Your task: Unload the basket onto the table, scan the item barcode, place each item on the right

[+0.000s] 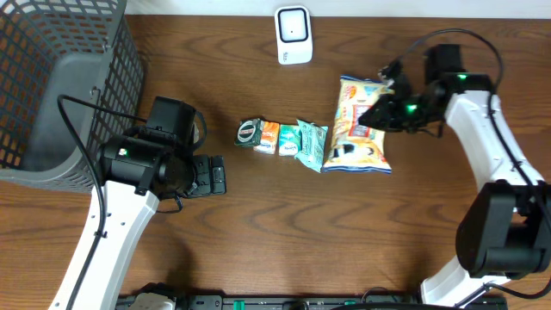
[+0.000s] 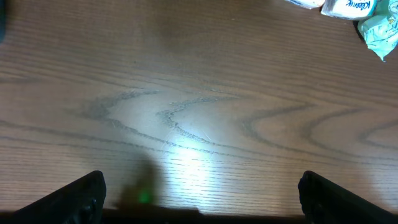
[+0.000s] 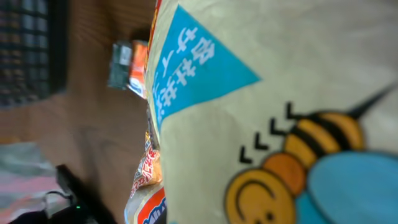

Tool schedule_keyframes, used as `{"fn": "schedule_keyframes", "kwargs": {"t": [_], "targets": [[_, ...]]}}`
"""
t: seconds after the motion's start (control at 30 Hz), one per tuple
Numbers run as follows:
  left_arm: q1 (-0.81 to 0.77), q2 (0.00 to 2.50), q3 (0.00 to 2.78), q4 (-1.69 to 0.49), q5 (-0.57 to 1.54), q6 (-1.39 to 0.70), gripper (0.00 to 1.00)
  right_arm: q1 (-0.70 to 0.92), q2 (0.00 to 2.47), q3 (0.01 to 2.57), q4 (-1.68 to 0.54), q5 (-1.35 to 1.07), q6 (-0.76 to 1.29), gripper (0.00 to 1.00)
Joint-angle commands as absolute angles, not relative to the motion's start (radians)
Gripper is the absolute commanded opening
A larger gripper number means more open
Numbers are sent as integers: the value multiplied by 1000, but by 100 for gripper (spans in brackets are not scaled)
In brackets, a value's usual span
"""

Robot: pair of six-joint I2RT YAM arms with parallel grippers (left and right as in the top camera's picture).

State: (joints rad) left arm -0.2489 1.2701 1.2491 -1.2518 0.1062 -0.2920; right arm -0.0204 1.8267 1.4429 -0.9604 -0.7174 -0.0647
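Yellow snack bag (image 1: pixel 357 142): held face-up off the wooden table (image 1: pixel 258 241) by the right gripper, right of centre, below and to the right of the white scanner (image 1: pixel 293 35). Its lower left edge is near a teal packet (image 1: pixel 312 145).
Right gripper (image 1: pixel 375 112): pressed together at the bag's upper right edge, apparently pinching the film. Its wrist camera is filled by the bag's bee artwork (image 3: pixel 292 168), and the fingers themselves are out of sight.
Barcode: none shows on the upper face, so it is probably underneath.
Step in hand: judged to be setting the bag down, about to let go.
Doing it well: lower the bag clear of the teal packet, then let go once it rests flat and steady. A grip on a thin edge may let the bag sag or swing.
Left gripper (image 1: pixel 215 175): spread wide, well above bare wood, holding nothing, well apart from the bag.
Tissue pack (image 1: pixel 288 143): beside the teal packet, in a row of small packs.
Wire basket (image 1: pixel 52 86): far left.
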Motion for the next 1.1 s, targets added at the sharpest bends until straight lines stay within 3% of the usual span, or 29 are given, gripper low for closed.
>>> {"fn": "schedule_keyframes", "kwargs": {"t": [0.0,0.2,0.33,0.4,0.5,0.73,0.8,0.83,0.87,0.93,1.07], "targets": [[-245,1274,1245,-1254,115,-301,98,-71,1826,1384,-949,-826,-136,1],[-245,1274,1245,-1255,115,-301,98,-84,1826,1224,-823,-672,-112,1],[-245,1274,1245,-1255,115,-301,98,-84,1826,1174,-767,-417,41,41],[-245,1274,1245,-1254,115,-301,98,-86,1823,1211,-792,-389,41,50],[-245,1274,1245,-1255,115,-301,98,-87,1823,1313,-884,-350,53,55],[-245,1274,1245,-1255,115,-301,98,-49,1823,1574,-1139,-295,56,54],[-245,1274,1245,-1255,115,-301,98,-14,1823,1594,-1165,-286,56,44],[-245,1274,1245,-1255,115,-301,98,8,1823,1593,-1169,-286,55,35],[-245,1274,1245,-1254,115,-301,98,31,1824,1590,-1171,-284,55,17],[-245,1274,1245,-1255,115,-301,98,80,1824,1571,-1165,-261,55,3],[-245,1274,1245,-1255,115,-301,98,157,1825,1502,-1131,-145,57,1]]}}
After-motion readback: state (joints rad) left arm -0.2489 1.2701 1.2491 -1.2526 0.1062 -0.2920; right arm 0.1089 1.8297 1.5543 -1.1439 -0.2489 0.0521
